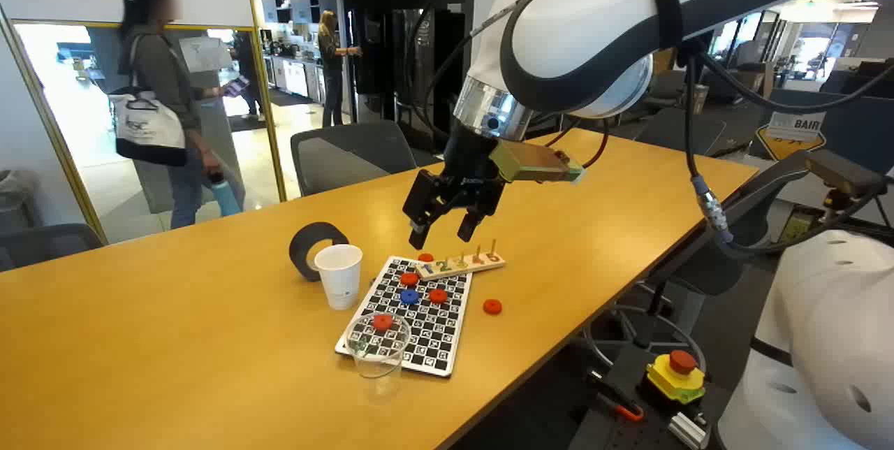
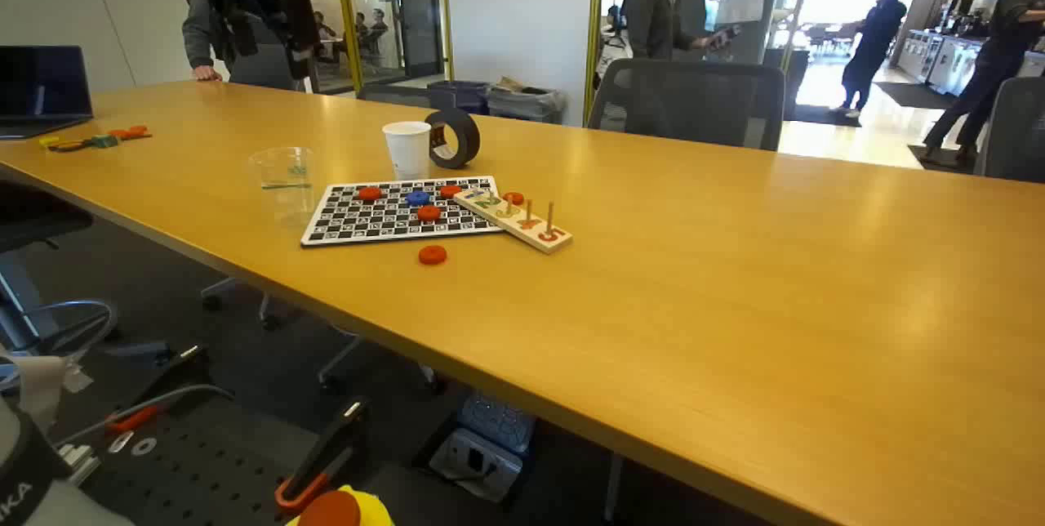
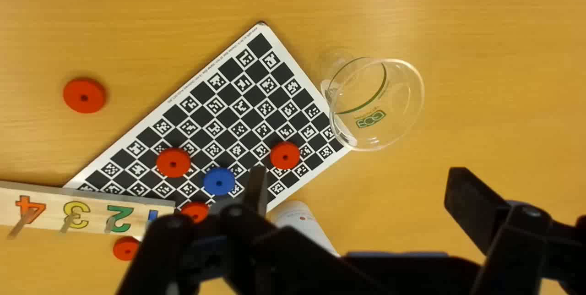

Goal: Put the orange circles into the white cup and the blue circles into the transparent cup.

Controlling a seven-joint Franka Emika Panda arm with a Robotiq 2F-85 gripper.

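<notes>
Five orange circles (image 3: 173, 158) and one blue circle (image 3: 219, 177) lie loose, mostly on the checkered board (image 3: 238, 116), so I judge picking is in hand. My gripper (image 1: 441, 235) hangs empty, jaws wide; next I should descend over one circle. The peg rack (image 2: 514, 220) may foul me; black tape (image 2: 467, 139) stands beside the white cup (image 1: 340, 279), the transparent cup (image 3: 377, 102) by the board's edge.

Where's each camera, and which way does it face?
In an exterior view: off the arm, angled down across the table; arm, base, tool show.
In an exterior view: off the arm, facing mesh chairs across the table; tool upper left, base lower left.
Wrist view: at the arm's end, facing down at the board; only the tool shows.
Both exterior views share the white cup and dark ring.
</notes>
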